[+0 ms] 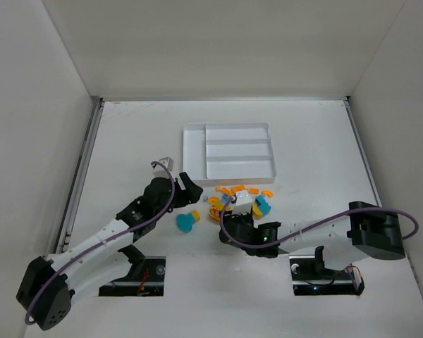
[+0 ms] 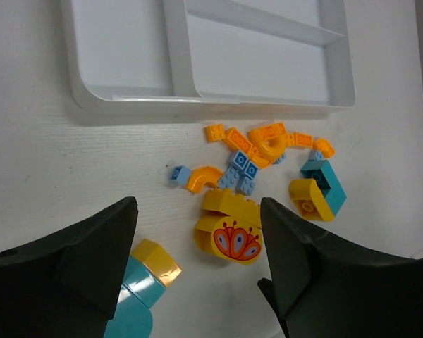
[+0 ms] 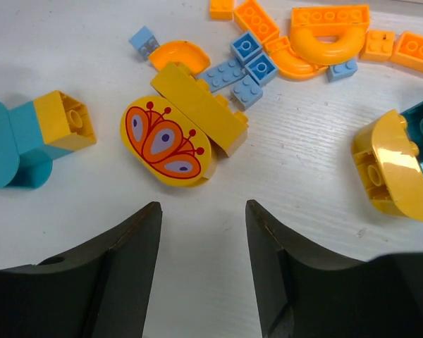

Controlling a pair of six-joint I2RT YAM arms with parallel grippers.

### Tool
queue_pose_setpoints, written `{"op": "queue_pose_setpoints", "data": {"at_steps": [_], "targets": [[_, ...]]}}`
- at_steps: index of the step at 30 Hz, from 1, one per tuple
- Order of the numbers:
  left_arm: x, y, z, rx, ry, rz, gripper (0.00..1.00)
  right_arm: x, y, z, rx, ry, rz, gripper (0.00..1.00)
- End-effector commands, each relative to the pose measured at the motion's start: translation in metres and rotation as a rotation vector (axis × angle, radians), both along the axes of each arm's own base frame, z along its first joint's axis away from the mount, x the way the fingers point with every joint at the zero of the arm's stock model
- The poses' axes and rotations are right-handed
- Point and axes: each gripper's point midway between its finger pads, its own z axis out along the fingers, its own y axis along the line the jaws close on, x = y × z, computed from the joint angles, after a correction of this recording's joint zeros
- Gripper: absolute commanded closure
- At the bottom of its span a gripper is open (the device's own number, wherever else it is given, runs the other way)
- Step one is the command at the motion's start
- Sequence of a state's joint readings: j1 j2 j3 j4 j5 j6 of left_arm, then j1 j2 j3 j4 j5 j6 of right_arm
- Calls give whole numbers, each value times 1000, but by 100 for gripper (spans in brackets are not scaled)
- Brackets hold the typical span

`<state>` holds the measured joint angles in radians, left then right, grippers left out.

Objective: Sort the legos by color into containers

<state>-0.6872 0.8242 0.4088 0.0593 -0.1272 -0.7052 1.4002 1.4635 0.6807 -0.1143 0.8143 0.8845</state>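
Observation:
The legos [image 1: 240,198] lie in a loose pile on the table, just in front of the white tray of containers [image 1: 194,158], whose compartments hold nothing. The yellow brick with the red mark [image 2: 236,241] [image 3: 166,144] lies at the pile's near side. A teal-and-yellow piece [image 1: 187,221] [image 2: 144,282] [image 3: 28,137] lies apart on the left. My left gripper [image 1: 190,186] [image 2: 197,211] is open above the table, left of the pile. My right gripper [image 1: 231,220] [image 3: 203,205] is open just short of the marked brick, with nothing between its fingers.
Orange curved bits and plates [image 2: 268,137] [image 3: 328,32] and small light blue bricks [image 2: 240,172] [image 3: 243,70] lie nearest the tray wall [image 2: 197,102]. A yellow curved brick on a teal one [image 2: 317,190] [image 3: 391,165] sits at the pile's right. White walls enclose the table.

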Motion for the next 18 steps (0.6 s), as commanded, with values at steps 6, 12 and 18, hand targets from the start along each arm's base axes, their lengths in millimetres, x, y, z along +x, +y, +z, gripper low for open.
{"op": "queue_pose_setpoints", "data": {"at_steps": [6, 12, 18], "targets": [[4, -24, 27, -66, -26, -60, 36, 9, 28, 29, 215, 27, 18, 17], [12, -16, 21, 6, -45, -23, 36, 24, 47, 13, 171, 43, -46, 6], [8, -13, 14, 13, -37, -25, 36, 47, 40, -5, 140, 36, -172, 3]]}}
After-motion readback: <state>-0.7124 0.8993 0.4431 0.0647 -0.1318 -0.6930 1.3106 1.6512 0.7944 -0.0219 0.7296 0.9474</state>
